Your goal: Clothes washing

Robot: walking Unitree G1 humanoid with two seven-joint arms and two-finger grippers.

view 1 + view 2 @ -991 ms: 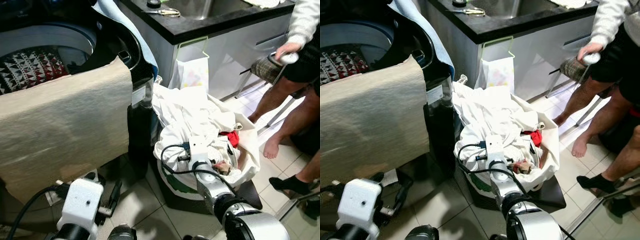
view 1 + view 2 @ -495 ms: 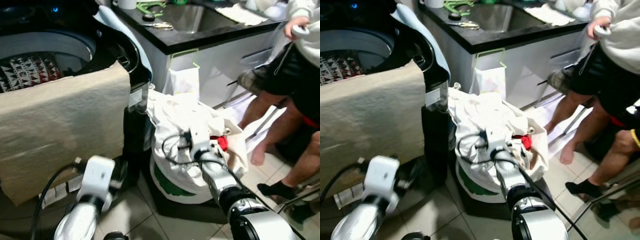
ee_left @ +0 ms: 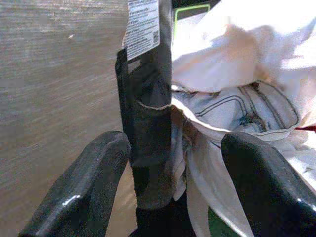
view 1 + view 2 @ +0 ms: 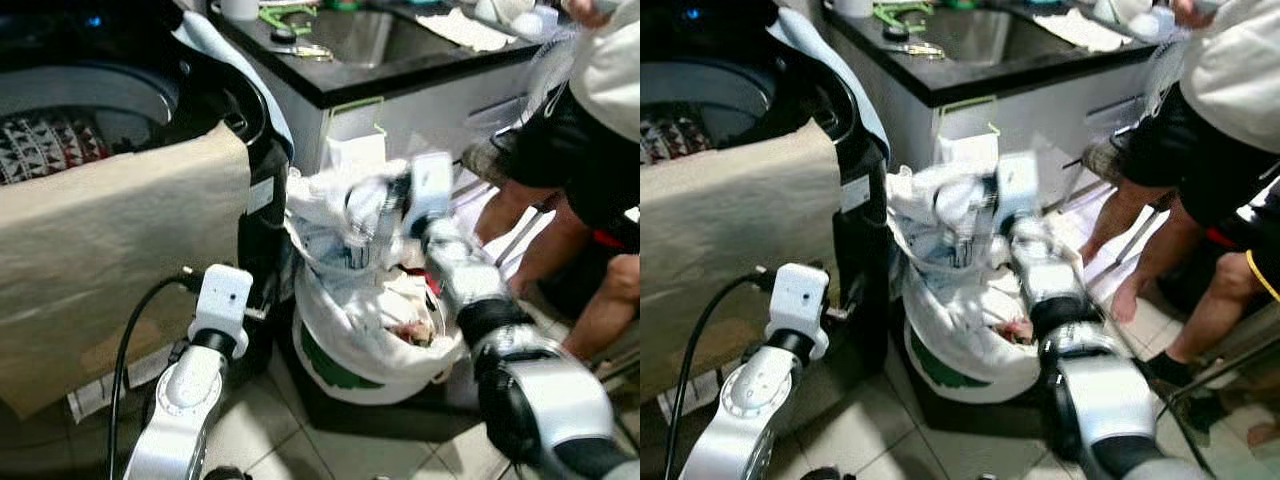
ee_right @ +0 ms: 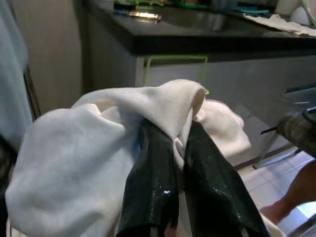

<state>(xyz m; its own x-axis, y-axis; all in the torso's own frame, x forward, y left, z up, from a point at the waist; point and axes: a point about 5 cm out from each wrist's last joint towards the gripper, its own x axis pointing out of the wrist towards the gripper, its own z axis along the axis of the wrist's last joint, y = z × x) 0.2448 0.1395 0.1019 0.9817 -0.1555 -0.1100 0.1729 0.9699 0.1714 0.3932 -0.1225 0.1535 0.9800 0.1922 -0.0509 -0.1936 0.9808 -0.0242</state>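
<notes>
1. Far left is the black top-loading washing machine (image 4: 230, 90), drum open, with a beige towel (image 4: 110, 250) draped over its front edge, so it looks ready for loading.
2. The left end effector (image 3: 173, 197) hangs wide open and empty beside the machine's corner, probably waiting to help.
3. The right end effector (image 5: 180, 153) is clamped on a white crumpled cloth (image 5: 98, 143), held above the white laundry bag (image 4: 345, 345) on a low dark stand.

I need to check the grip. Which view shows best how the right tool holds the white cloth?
The right wrist view: the right tool is shut on the white cloth. Both eye views show that cloth blurred above the laundry bag; the left wrist view shows more laundry.
</notes>
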